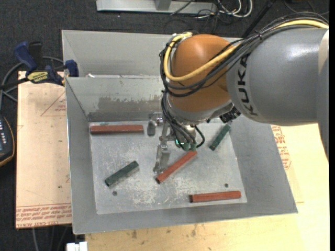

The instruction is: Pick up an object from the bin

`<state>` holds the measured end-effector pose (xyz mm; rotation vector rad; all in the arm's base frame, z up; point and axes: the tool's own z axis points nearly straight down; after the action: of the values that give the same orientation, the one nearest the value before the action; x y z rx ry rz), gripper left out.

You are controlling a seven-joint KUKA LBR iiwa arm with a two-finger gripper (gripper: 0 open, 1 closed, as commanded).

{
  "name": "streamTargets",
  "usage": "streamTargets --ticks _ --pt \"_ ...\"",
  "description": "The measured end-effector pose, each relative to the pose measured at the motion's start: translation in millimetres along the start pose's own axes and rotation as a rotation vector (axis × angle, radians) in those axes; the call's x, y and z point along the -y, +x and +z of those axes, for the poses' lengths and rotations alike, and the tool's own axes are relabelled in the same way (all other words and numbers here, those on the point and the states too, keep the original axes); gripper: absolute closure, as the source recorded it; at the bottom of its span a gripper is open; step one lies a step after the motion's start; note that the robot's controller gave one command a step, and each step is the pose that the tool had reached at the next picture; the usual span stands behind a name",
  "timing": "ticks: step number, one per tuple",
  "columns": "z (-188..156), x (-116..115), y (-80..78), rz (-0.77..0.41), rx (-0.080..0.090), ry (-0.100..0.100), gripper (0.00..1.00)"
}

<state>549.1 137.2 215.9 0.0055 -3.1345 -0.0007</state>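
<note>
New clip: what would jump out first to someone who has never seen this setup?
The arm's orange cover looms over the grey bin, its gripper low beside a slanted red-brown bar at the centre. A dark green bar lies toward the view's lower left.

In the bin, the gripper sits near the middle at the left end of the centre bar, with the back-left bar, front-left bar, right bar and front-right bar spread apart around it.
</note>
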Motion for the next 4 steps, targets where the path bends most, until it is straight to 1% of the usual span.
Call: streamTargets --ticks 1,2,3,4 --pt "147.6 -37.0 35.8 -0.364 0.009 -0.001 0.00" --pt "143.4 -36.6 32.7 -0.360 0.017 -0.002 1.00" --pt "144.5 -53.7 19.8 -0.265 0.011 -0.001 1.00" --pt "145.2 -81.5 49.8 -0.135 0.007 0.007 1.00"
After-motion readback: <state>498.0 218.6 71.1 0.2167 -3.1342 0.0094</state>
